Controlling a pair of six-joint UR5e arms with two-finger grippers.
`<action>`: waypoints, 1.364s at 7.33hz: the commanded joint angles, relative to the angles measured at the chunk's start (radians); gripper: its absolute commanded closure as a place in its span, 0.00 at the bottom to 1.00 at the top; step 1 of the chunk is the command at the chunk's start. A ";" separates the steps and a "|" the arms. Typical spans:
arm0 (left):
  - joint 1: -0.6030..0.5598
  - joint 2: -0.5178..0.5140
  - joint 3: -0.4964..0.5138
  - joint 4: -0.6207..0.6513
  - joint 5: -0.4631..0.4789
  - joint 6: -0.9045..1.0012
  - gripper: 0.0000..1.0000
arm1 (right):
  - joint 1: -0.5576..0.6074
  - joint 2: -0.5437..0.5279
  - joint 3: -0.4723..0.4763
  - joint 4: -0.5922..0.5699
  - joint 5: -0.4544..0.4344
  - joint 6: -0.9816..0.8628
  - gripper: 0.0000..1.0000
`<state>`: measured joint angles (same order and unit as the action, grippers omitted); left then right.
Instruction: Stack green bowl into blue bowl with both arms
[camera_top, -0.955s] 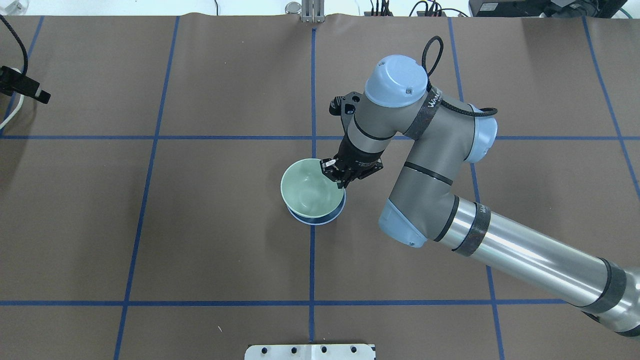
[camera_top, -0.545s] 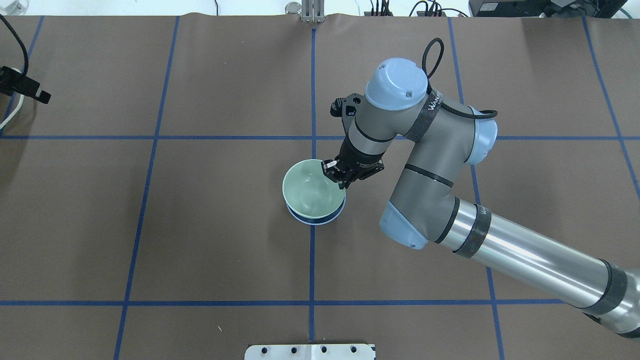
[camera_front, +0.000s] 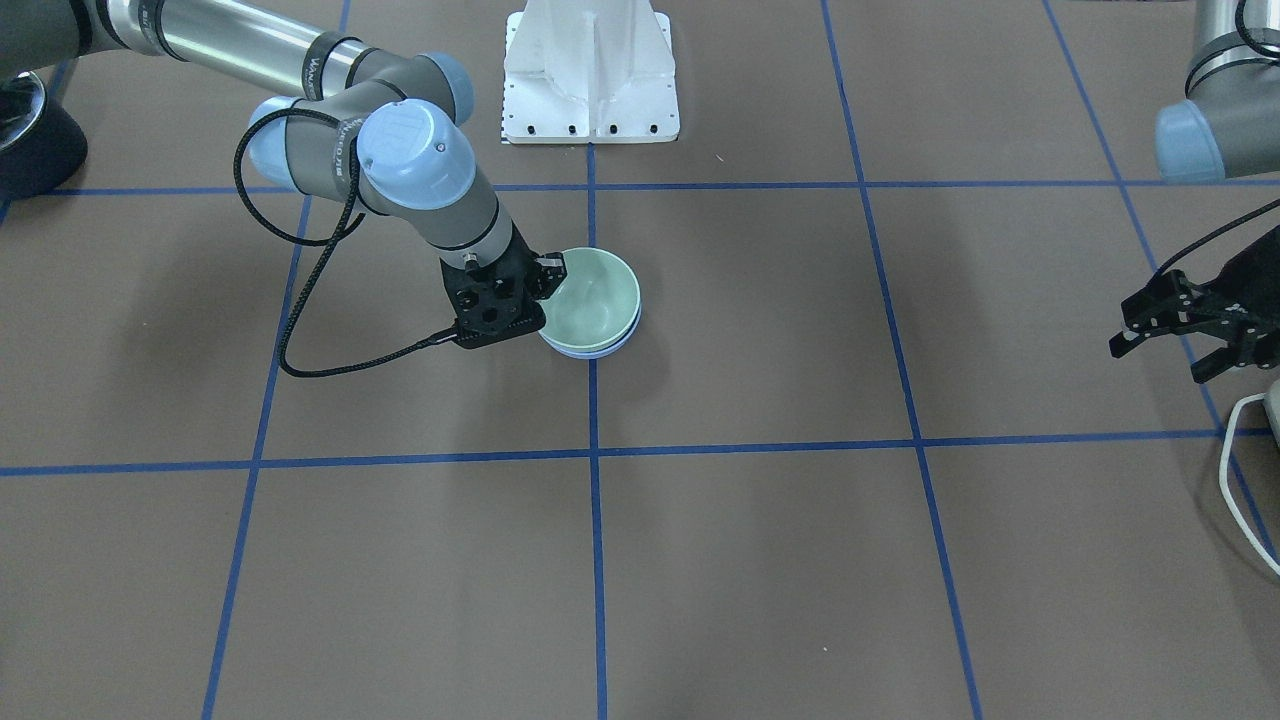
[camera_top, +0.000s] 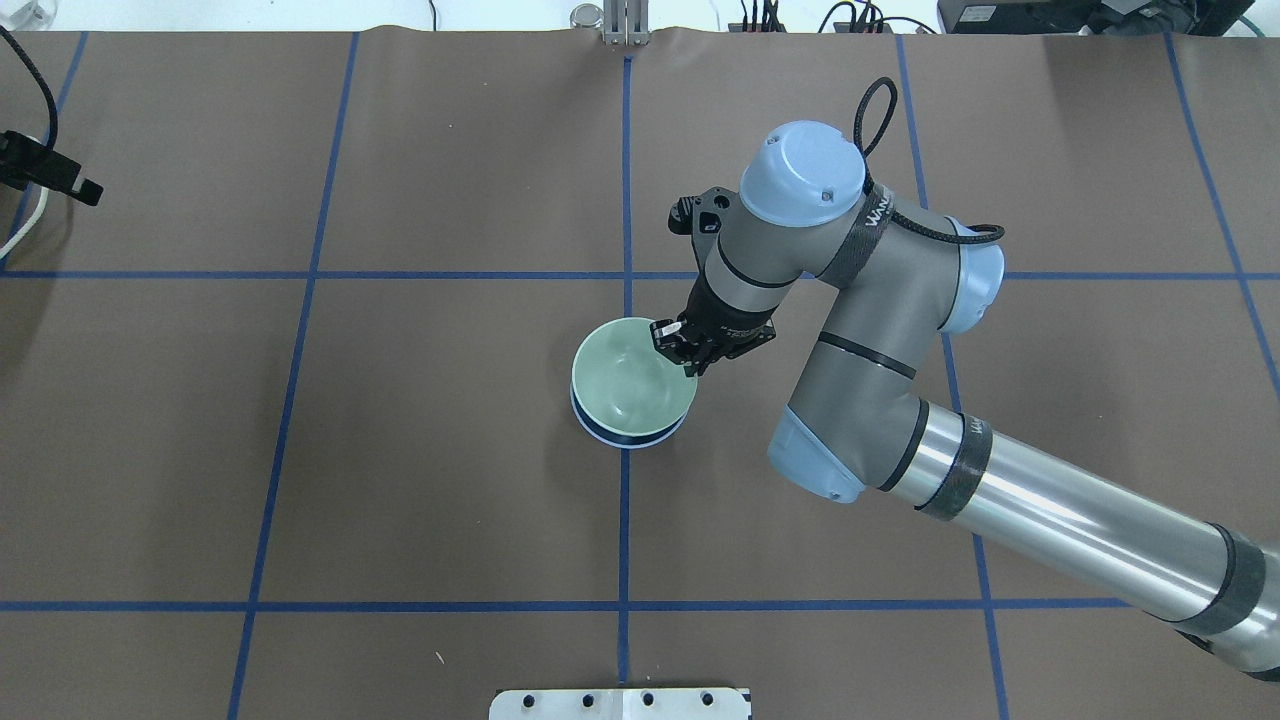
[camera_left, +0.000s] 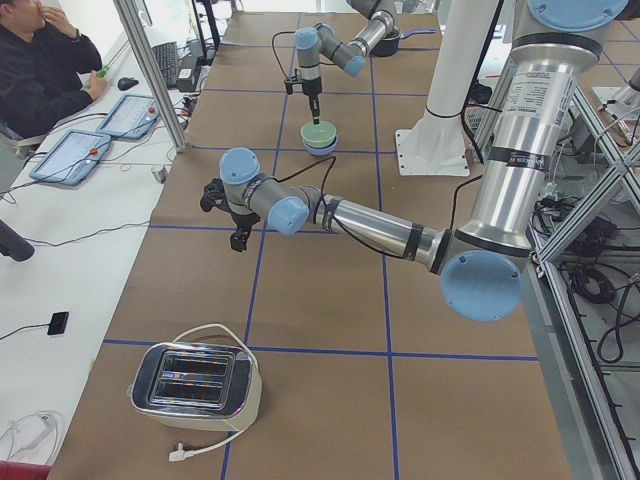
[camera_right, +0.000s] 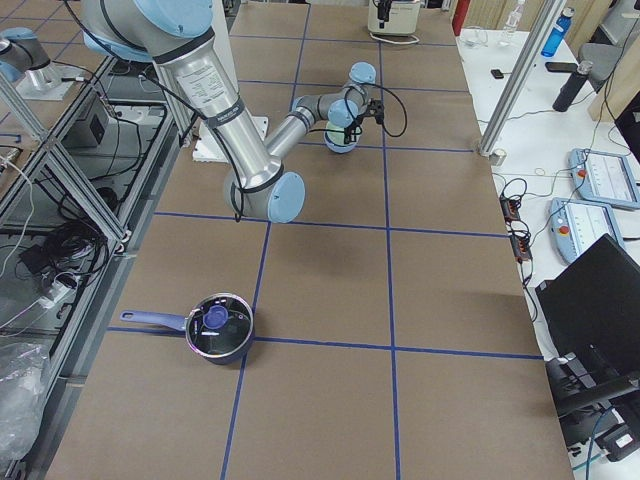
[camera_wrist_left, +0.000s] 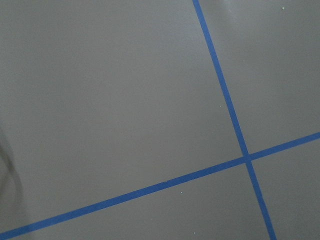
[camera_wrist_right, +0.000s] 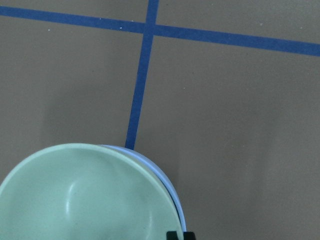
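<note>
The green bowl (camera_top: 630, 380) sits nested in the blue bowl (camera_top: 626, 437) near the table's middle, with only the blue rim showing below it. My right gripper (camera_top: 681, 347) is shut on the green bowl's right rim, one finger inside and one outside. The front view shows the same: the right gripper (camera_front: 545, 282), the green bowl (camera_front: 592, 295) and the blue bowl (camera_front: 600, 352). The right wrist view shows the green bowl (camera_wrist_right: 85, 200) inside the blue rim (camera_wrist_right: 180, 215). My left gripper (camera_front: 1165, 352) is open and empty, far off at the table's left side.
The white pedestal base (camera_front: 590, 70) stands on the near side of the bowls. A toaster (camera_left: 195, 378) sits at the table's left end, and a dark pot (camera_right: 220, 328) at its right end. An operator (camera_left: 40, 60) sits beyond the far edge.
My right gripper has moved slightly right with the green bowl and lowered it, so it now sits more centred in the blue bowl. The left arm has not moved.
</note>
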<state>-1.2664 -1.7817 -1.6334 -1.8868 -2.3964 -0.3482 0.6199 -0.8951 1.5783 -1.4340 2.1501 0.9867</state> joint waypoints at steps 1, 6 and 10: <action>0.001 -0.001 0.000 0.000 0.000 0.000 0.02 | 0.000 -0.008 0.035 0.001 -0.009 0.001 0.54; -0.001 0.005 0.009 0.000 0.002 0.002 0.02 | 0.033 -0.039 0.066 -0.002 0.022 0.050 0.00; -0.097 0.005 0.058 0.027 -0.007 0.150 0.02 | 0.345 -0.166 0.081 -0.145 0.115 -0.265 0.00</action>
<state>-1.3146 -1.7764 -1.6035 -1.8796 -2.3992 -0.2779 0.8370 -1.0165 1.6578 -1.4907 2.2262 0.9071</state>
